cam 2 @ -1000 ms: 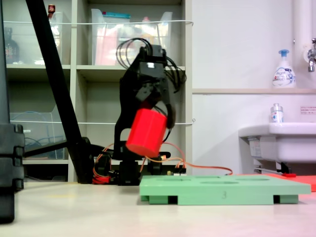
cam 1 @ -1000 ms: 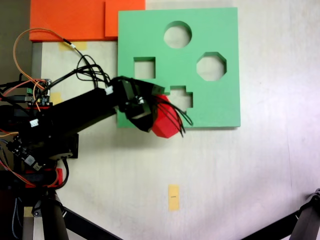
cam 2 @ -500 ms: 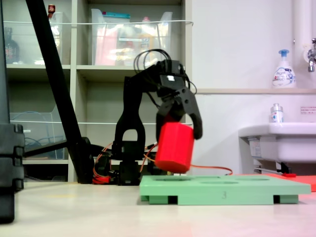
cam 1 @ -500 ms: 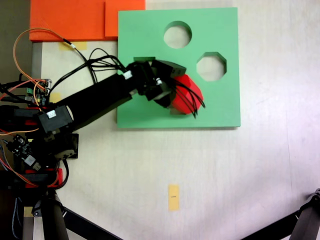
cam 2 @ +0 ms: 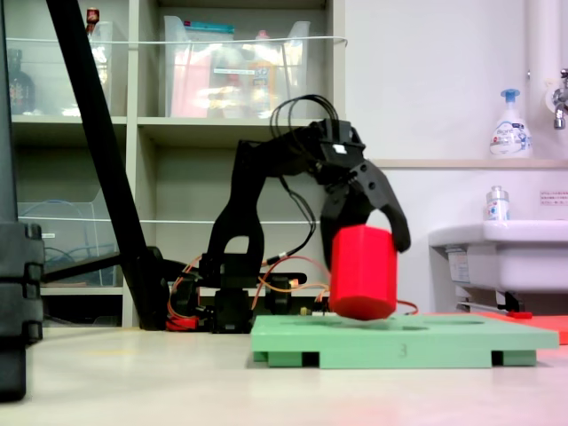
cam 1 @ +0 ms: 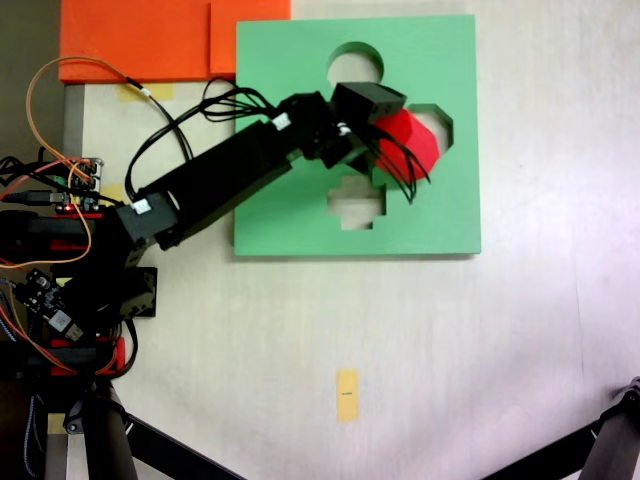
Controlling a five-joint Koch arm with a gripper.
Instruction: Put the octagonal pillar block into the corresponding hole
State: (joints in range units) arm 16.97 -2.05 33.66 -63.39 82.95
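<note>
From the low fixed view, closest to me a dark block (cam 2: pixel 16 311) stands at the left edge, with a black slanted tripod leg (cam 2: pixel 102 151) rising behind it. Beyond lies the pale surface (cam 2: pixel 133 382), and on it the green foam board (cam 2: pixel 404 342), seen edge-on with notches along its underside.

Over the board the black arm (cam 2: pixel 253 204) reaches to the right, and its end effector (cam 2: pixel 368 244) is clamped on the octagonal pillar block (cam 2: pixel 362 271), a jaw showing on either side of the red foam. The block hangs slightly tilted, its bottom edge just at the board's top face; I cannot tell whether it touches.

From the fixed view looking down, the block (cam 1: pixel 410 145) sits over the left part of the corresponding hole (cam 1: pixel 440 120), whose right rim stays uncovered. The arm (cam 1: pixel 220 185) crosses the board (cam 1: pixel 440 210) diagonally, hiding the square cutout and the lower part of the round cutout (cam 1: pixel 355 60); the cross-shaped cutout (cam 1: pixel 357 203) lies open just below the end effector (cam 1: pixel 385 135). Black cables (cam 1: pixel 405 180) drape across the block. Orange foam sheets (cam 1: pixel 150 35) touch the board's top left corner, and a yellow tape strip (cam 1: pixel 346 394) lies well apart.

Farther back in the low view stand shelves (cam 2: pixel 177 124), a sink (cam 2: pixel 497 257) and a soap dispenser (cam 2: pixel 509 124).
</note>
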